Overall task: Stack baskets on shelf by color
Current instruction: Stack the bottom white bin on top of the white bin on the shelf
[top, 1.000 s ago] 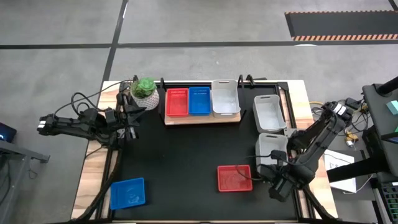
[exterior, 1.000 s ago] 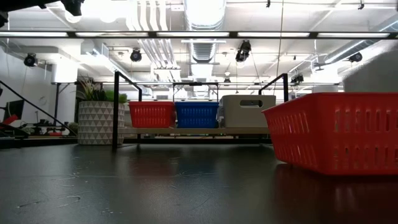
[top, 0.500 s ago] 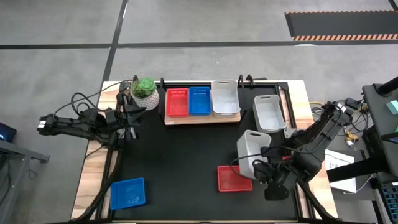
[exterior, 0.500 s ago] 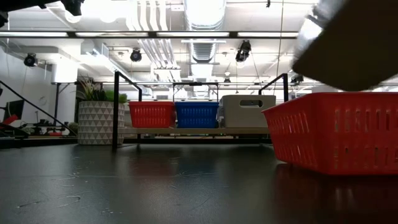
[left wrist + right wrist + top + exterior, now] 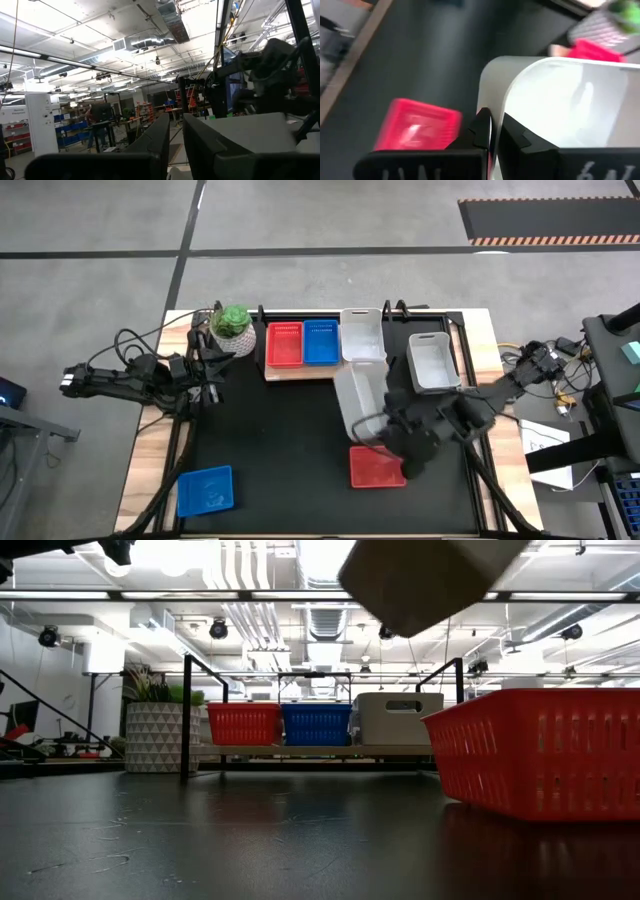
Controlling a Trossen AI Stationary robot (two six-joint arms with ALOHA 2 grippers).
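My right gripper (image 5: 384,424) is shut on a whitish-grey basket (image 5: 357,395), carried in the air between the loose red basket (image 5: 377,467) and the light-wood shelf (image 5: 325,371). The low view shows its underside (image 5: 430,575) high up. On the shelf stand a red basket (image 5: 285,344), a blue basket (image 5: 321,342) and a grey basket (image 5: 362,337), each on its flat bottom. Another grey basket (image 5: 433,363) sits right of the shelf, and a blue basket (image 5: 205,490) lies at the near left. My left gripper (image 5: 205,385) waits at the table's left edge, shut. My right gripper pinches the grey basket's end wall at its rim (image 5: 491,102), one finger (image 5: 512,137) inside the basket and the other (image 5: 481,131) outside. The basket is lifted clear of the table and tilted, stretching away from the fingers toward the shelf.
A white plant pot (image 5: 232,328) with a green plant stands left of the shelf. A black frame (image 5: 186,720) rises around the shelf. Bare black tabletop (image 5: 280,430) lies between the shelf and the near baskets.
My right gripper has risen from the table's right edge with the grey basket and swung left and toward the far edge, passing over the red basket. The basket, resting on the table a second ago, now hangs tilted in the air near the shelf.
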